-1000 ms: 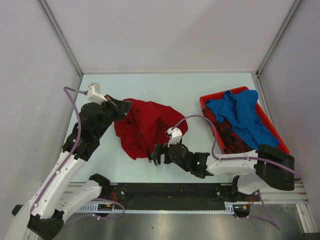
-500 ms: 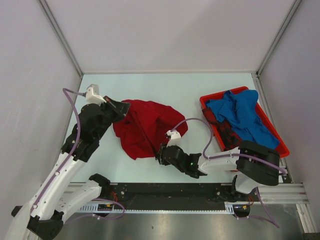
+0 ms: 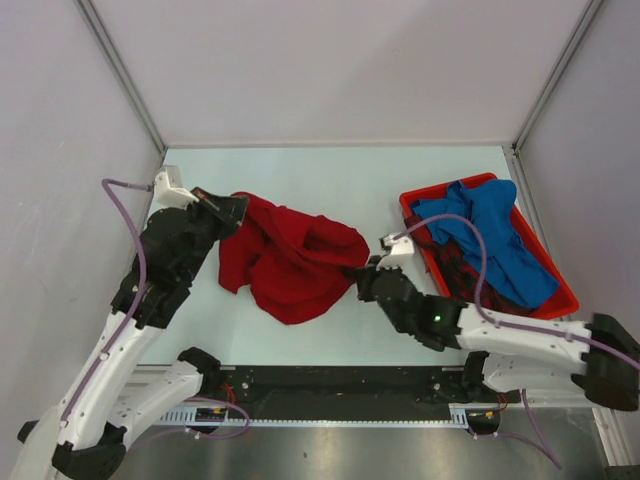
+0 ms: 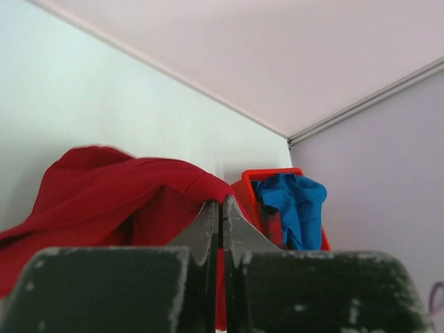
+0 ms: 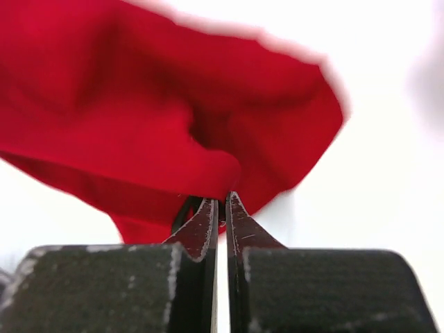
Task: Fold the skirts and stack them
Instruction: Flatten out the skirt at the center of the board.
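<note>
We find the left claw [image 3: 238, 208] and right claw [image 3: 362, 278] both pinching the red skirt [image 3: 295, 262]; judged mid-spread, with flattening due next.

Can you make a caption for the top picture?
Left claw and right claw each pinch an edge of the red skirt; the blue skirt lies in the red tray.

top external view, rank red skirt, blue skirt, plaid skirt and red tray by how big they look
1. red skirt and red tray: about alike, can't rank
2. blue skirt
3. plaid skirt, mostly hidden under the blue one
</note>
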Controlling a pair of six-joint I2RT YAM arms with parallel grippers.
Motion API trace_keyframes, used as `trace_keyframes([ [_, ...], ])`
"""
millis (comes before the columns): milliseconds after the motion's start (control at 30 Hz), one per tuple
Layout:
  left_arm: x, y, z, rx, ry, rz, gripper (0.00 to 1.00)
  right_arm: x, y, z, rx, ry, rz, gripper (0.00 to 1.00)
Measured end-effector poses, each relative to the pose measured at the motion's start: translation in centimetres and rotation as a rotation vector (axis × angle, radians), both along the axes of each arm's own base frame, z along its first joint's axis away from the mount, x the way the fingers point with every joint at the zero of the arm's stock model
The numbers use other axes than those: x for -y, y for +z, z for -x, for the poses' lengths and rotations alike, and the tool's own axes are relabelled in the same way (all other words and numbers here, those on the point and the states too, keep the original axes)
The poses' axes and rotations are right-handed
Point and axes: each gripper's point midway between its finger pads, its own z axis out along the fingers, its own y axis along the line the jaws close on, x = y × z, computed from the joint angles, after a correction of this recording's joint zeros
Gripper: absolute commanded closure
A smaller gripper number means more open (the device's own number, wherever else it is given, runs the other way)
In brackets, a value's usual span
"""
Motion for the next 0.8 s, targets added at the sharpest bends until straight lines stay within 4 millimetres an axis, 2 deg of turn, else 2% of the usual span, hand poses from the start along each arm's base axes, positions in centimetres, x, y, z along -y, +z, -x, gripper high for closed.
trace_keyframes([
  [100, -0.2, 1.7, 0.6, 0.043, -0.009, 0.005, 1.0, 2.5, 5.4, -0.6, 0.129, -0.029, -0.021, 1.0],
  [200, -0.7, 5.4, 1.3, 0.112, -0.009, 0.016, 1.0, 4.0, 12.7, -1.0, 0.274, -0.044, -0.045, 1.0],
  [300, -1.3, 10.1, 2.5, 0.21, -0.008, 0.039, 1.0, 4.8, 20.2, -1.0, 0.402, -0.047, -0.071, 1.0],
  [400, -2.2, 14.0, 3.7, 0.295, 0.003, 0.052, 0.99, 5.1, 26.1, -0.3, 0.501, -0.042, -0.075, 1.0],
  [467, -3.0, 15.9, 4.3, 0.336, 0.028, 0.054, 1.0, 5.0, 29.0, -0.1, 0.549, -0.044, -0.062, 1.0],
  [533, -3.8, 17.3, 4.7, 0.366, 0.059, 0.051, 1.0, 5.0, 30.9, -0.4, 0.584, -0.055, -0.038, 1.0],
  [633, -4.3, 18.1, 4.2, 0.375, 0.091, 0.032, 1.0, 4.8, 31.6, -1.9, 0.614, -0.072, 0.024, 1.0],
  [700, -3.9, 18.0, 3.0, 0.358, 0.102, 0.007, 1.0, 5.2, 31.3, -3.7, 0.613, -0.095, 0.056, 1.0],
  [800, -3.1, 16.8, -0.6, 0.304, 0.115, -0.045, 1.0, 5.6, 30.3, -8.1, 0.595, -0.112, 0.114, 1.0],
])
